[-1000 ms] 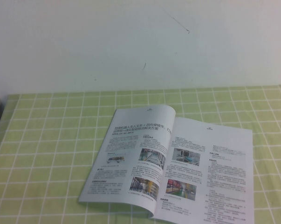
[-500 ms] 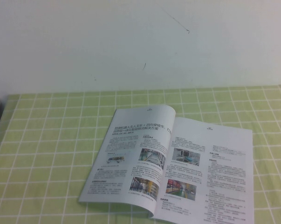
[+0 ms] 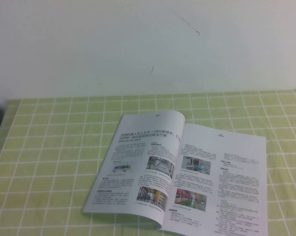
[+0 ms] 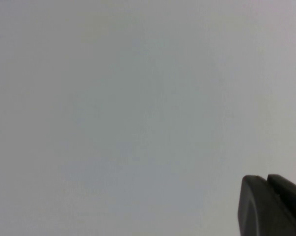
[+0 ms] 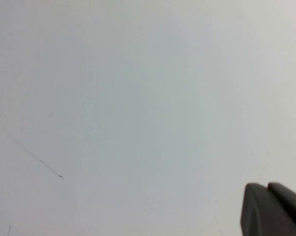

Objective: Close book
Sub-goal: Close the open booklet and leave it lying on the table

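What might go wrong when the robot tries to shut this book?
1. The left gripper and right gripper both face the bare wall, away from the book, so the reach might miss it.
2. The left page looks thin and bows up near the spine; a clumsy lift may crease it.
3. The book lies loose on the tablecloth; a push might slide it rather than fold it.

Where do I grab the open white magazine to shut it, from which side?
Probably its left page's outer edge, from the robot's left: that half of the open white magazine bows above the green checked cloth. The left end effector and right end effector face the wall.
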